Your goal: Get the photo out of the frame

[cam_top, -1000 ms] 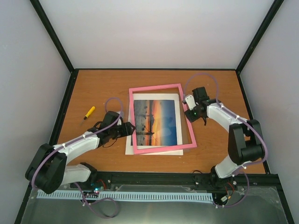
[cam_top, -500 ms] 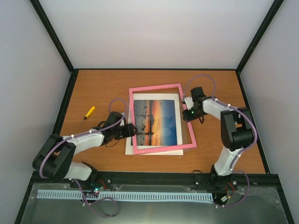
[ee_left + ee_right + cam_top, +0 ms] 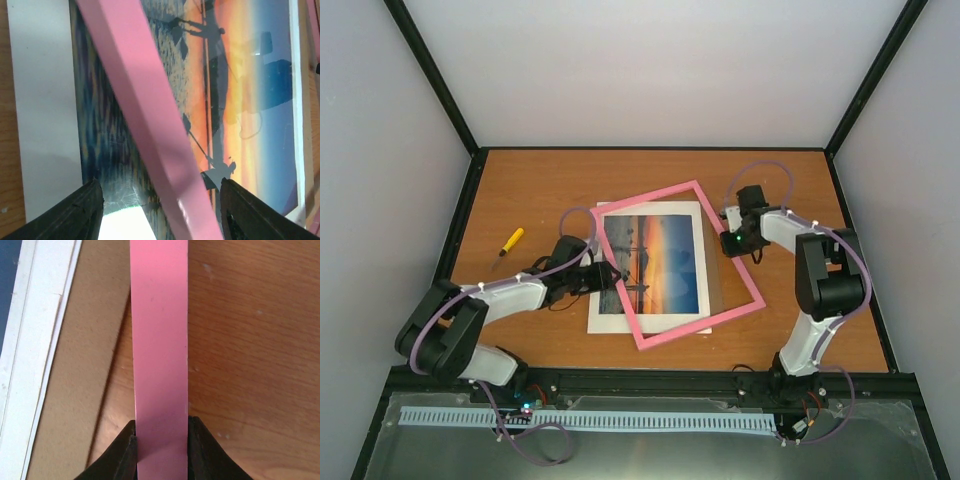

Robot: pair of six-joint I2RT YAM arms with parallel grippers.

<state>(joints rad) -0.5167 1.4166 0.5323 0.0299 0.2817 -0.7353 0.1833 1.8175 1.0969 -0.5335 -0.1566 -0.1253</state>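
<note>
Where the frame sits: the thin pink frame (image 3: 704, 326) lies askew on the wooden surface (image 3: 540, 190), turned at an angle to the print beneath it, with one corner pointing toward the arm bases.
Photo: the photo (image 3: 655, 265), an orange sunset over blue water, lies flat, bordered by the white mat (image 3: 605, 318). Most of it falls inside the frame's outline, and the frame's left rail crosses its lower-left part on the diagonal.
Backing: a brown board (image 3: 85, 365) shows between the mat's right edge and the frame's right rail.
Right arm: the right fingers (image 3: 731, 238) are clamped on the frame's right rail. In the wrist view, one black finger presses against each side of the pink strip.
Left arm: the left fingers (image 3: 612, 277) stand apart above the photo's left part. They straddle the pink rail that runs diagonally between them, with a gap on either side.
Contact below: whether the left tips touch the print cannot be told.
Also on the surface: a small yellow-handled tool (image 3: 511, 241) lies well apart, to the left of the mat.
</note>
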